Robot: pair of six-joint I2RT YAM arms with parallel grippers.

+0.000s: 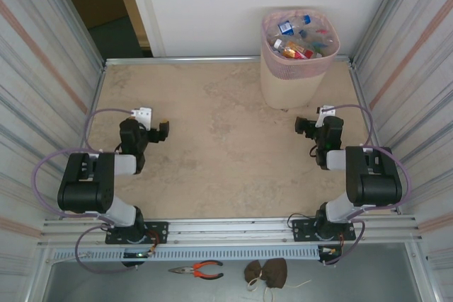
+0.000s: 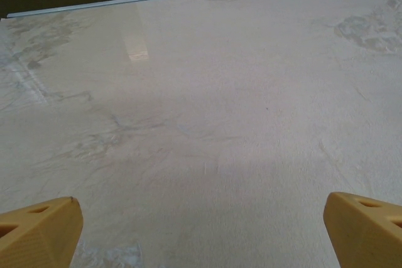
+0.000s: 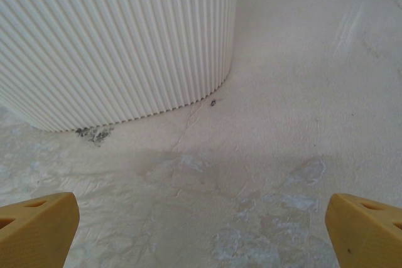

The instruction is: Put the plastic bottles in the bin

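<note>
The bin (image 1: 294,68) is seen at the far right of the tabletop (image 1: 226,153), close to the back edge. It is a tall, tapered, beige container, and a translucent pink plastic liner (image 1: 322,58) is folded over its rounded rim. The plastic bottles (image 1: 297,39) are heaped inside it as a jumble of clear plastic, among which blue caps and red and orange labels can be made out.

In the right wrist view the bin's wall (image 3: 113,36) is shown as a curved off-white surface of fine, closely spaced vertical ribs. A small dark speck and a crumbly grey stain are noted on the tabletop at its foot.

The tabletop is a flat beige slab with a cloudy, marbled pattern. A soft sheen is caught on it in the left wrist view (image 2: 207,105), while pale scuffed patches are visible in the right wrist view (image 3: 282,205).

The left fingers (image 2: 38,233) are spread wide above bare tabletop, with nothing held between them. They are blunt yellow-orange wedges with small recesses moulded into them. The right fingers (image 3: 367,233), of the same shape and colour, are likewise spread wide and hold nothing, and the bin stands near them, ahead and to their left.

From above, both black arms are seen folded low, and looped lilac cables (image 1: 106,112) are run along them. Corrugated metal panels (image 1: 42,68) enclose the sides. Orange-handled pliers (image 1: 199,269) and a crumpled dark brown object (image 1: 267,272) lie below the ridged aluminium rail (image 1: 233,230).
</note>
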